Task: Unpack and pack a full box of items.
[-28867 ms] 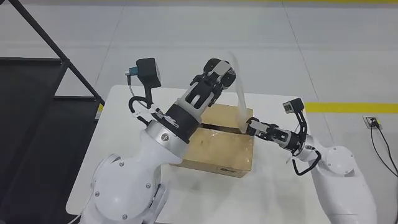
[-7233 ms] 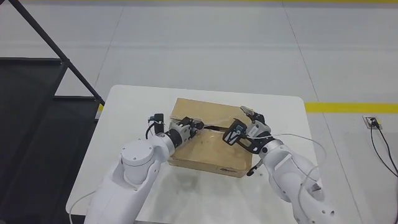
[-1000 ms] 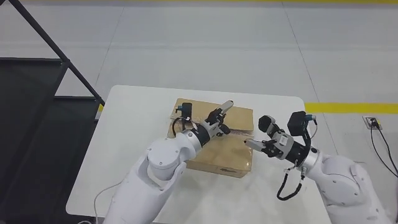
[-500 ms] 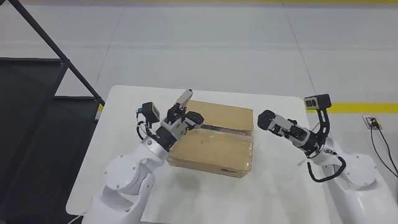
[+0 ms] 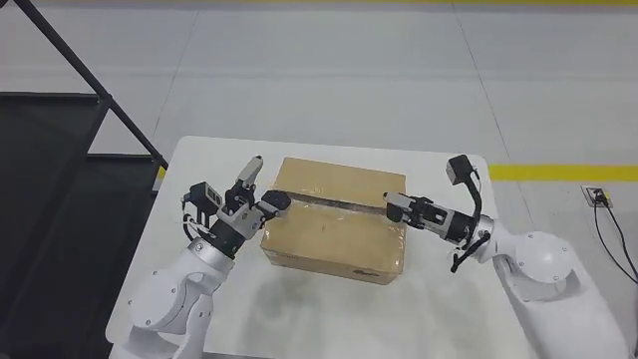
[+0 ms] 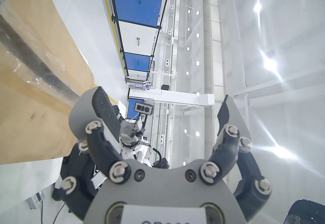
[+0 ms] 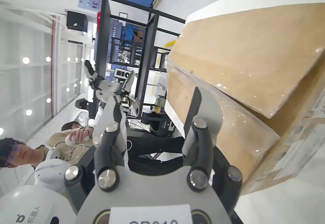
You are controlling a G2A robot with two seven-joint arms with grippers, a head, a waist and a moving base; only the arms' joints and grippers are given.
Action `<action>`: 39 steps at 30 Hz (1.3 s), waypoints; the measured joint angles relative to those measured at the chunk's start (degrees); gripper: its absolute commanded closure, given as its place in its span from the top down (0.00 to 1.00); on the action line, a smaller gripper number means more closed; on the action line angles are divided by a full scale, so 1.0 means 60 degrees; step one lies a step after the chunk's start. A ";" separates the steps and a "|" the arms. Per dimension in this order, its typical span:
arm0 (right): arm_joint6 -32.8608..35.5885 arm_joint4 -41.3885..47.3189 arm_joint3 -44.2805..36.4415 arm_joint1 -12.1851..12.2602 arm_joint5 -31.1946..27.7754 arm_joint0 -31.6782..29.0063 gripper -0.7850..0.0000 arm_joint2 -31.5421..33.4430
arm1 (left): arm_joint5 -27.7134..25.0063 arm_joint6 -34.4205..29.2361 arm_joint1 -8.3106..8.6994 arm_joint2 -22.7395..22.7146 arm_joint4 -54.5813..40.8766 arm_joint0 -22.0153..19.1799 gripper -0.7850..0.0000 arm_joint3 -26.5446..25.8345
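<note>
Both pairs of jaws stand open and empty: the left jaws wide apart just beside the left end of the closed brown cardboard box (image 5: 334, 231), the right jaws at its opposite end, one finger (image 7: 203, 113) perhaps touching the end face, though contact is hard to judge. The box sits centrally on the white surface (image 5: 444, 294), flaps unsealed, with loose clear tape (image 5: 339, 202) along the seam. I'd brace one end while the other arm works a fingertip under the tape's end, pulling low so the box doesn't slide.

Right pincer (image 7: 155, 97) gapes beside the cardboard box (image 7: 241, 45).
</note>
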 measured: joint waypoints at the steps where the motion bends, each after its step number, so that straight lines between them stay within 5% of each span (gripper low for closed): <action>1: -0.0078 -0.0140 -0.0076 0.0004 0.0103 -0.0030 0.00 -0.0028 | 0.0001 -0.0015 0.0005 -0.0012 -0.0008 0.0006 1.00 -0.0006; 9: -0.0691 -0.1924 -0.0831 0.0082 0.1321 -0.0359 0.00 -0.0217 | 0.0069 -0.0226 0.0057 -0.0151 -0.0072 -0.0022 1.00 -0.0037; 21: -0.1179 -0.2730 -0.0559 0.0000 0.3329 0.0278 0.00 -0.0777 | 0.0026 -0.0447 0.0138 -0.0404 -0.0179 0.0025 1.00 0.0049; 39: -0.0831 -0.3438 0.0232 -0.0088 0.4171 0.0921 0.00 -0.1552 | -0.0174 -0.0469 0.0222 -0.0567 -0.0331 0.0220 1.00 0.0039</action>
